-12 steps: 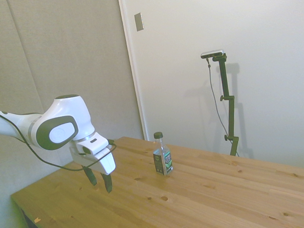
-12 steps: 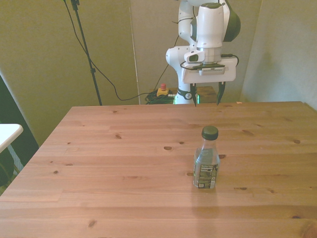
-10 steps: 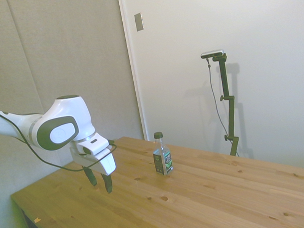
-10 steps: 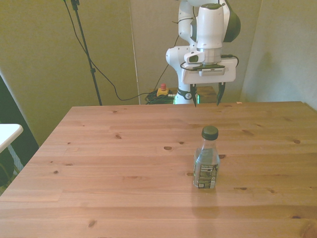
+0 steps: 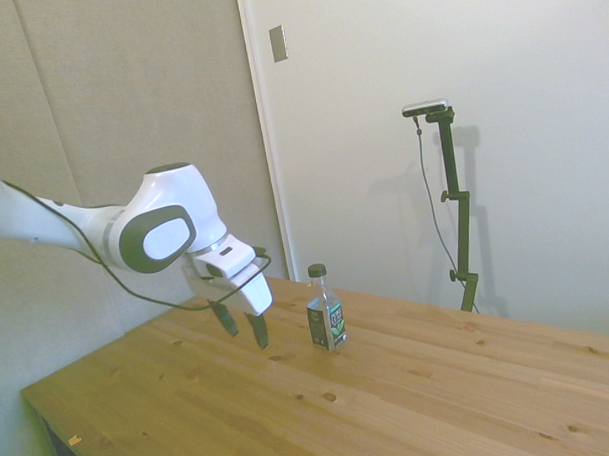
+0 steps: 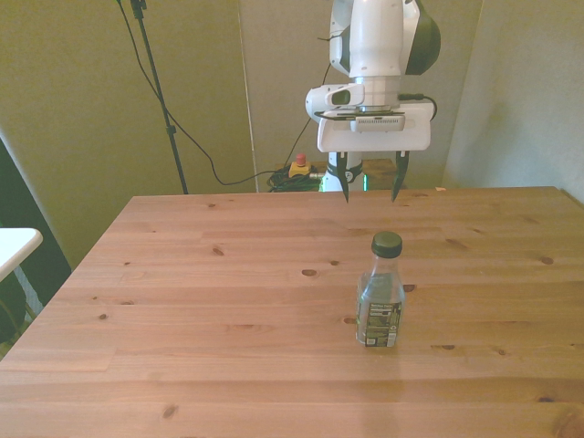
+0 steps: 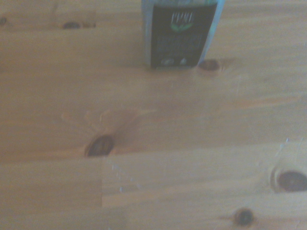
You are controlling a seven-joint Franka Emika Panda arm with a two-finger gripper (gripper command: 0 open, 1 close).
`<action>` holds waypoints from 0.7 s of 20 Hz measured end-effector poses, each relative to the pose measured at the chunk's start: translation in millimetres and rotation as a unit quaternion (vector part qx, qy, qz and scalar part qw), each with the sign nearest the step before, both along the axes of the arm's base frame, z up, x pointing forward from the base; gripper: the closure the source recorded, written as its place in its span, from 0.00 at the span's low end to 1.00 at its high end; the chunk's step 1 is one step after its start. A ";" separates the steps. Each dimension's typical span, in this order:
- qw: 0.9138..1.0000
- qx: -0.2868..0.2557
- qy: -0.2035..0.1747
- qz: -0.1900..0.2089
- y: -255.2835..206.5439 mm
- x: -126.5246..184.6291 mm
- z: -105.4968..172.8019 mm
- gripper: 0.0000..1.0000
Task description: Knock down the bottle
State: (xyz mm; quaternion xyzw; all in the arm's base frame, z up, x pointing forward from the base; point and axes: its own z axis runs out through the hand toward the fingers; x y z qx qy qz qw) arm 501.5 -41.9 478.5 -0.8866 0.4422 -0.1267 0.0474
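bottle (image 5: 326, 319) upright on table (image 5: 440, 383) | claw (image 5: 244, 327) spread wide, empty, above the wood near bottle, not touching

The gripper (image 5: 244, 328) has risen and moved closer to the bottle (image 5: 326, 313)

A knotty wooden tabletop (image 6: 228, 310) fills the lower frame. A red-topped button (image 6: 297, 165) sits upper middle, a white surface (image 6: 11, 245) at left edge.
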 end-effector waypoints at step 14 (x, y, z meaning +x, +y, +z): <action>1.000 0.001 -0.004 -0.020 -22.7 82.9 13.2 1.00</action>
